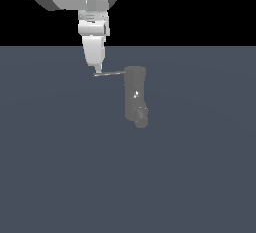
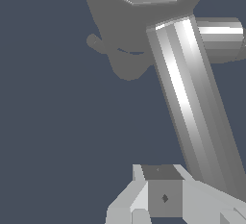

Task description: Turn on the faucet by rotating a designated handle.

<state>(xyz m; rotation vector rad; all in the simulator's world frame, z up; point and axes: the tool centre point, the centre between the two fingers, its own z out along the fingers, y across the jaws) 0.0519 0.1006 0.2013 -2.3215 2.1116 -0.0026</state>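
1. I see the faucet (image 1: 135, 96) standing mid-scene on the floor (image 1: 50, 177), its handle (image 1: 110, 74) sticking out to the exterior view's left
2. My gripper (image 1: 97, 71) sits at the rod's free end, seemingly touching; I cannot tell whether the jaws are parted or closed
3. I judge this the contact step, rotation not yet started
4. Next I need a steady sideways push around the faucet's axis, without slipping off the tip
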